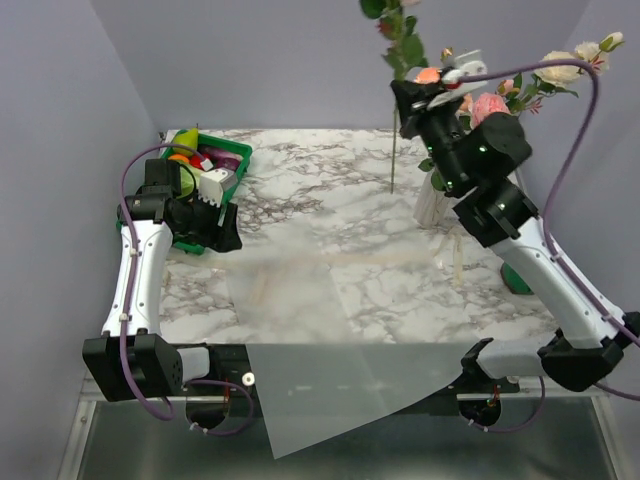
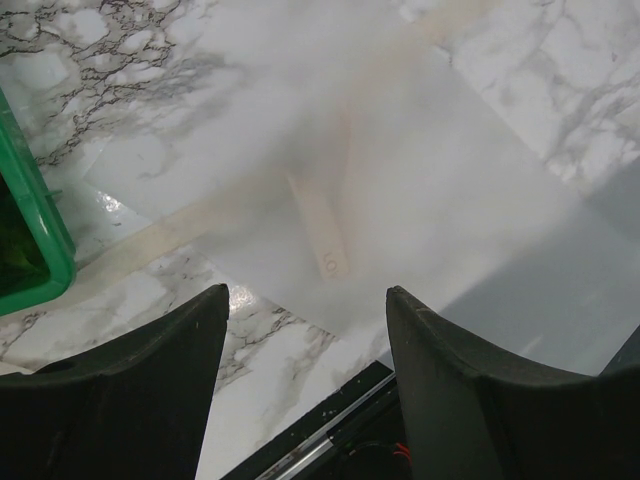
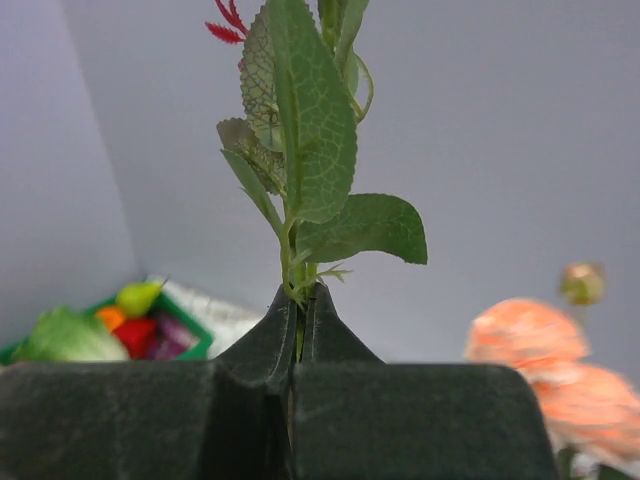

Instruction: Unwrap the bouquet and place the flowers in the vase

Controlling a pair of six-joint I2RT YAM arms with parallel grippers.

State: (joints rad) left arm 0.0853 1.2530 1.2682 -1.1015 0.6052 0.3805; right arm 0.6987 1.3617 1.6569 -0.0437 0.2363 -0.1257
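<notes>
At ten o'clock on the marbled white tabletop [image 1: 300, 190] sits a green plastic tray of toy vegetables [image 1: 236, 148]. Just beside it, toward the middle, the left tool [image 2: 305, 295] hovers with its black jaws spread wide and nothing between them. It points down at a large translucent white paper sheet [image 1: 330, 370]. That sheet lies flat at six o'clock, its near corner hanging past the tabletop's edge. Flat cream ribbon strips [image 2: 322, 230] show faintly through it.

Further right, at about one o'clock, the right tool [image 3: 300, 295] is raised high and pinched tight on a long, thin green flower stem [image 1: 394, 160] with serrated leaves. The stem's long axis runs straight up and down. Its leafy top points to twelve, and its bare lower end reaches down toward the tabletop; I can't tell whether it touches.

Just right of that end, at two o'clock, the slim cream-white vase [image 1: 430, 205] stands upright, half hidden behind the right arm. Above it a pink rose [image 1: 488, 105] and cream roses [image 1: 560, 68] lean toward the upper right.
</notes>
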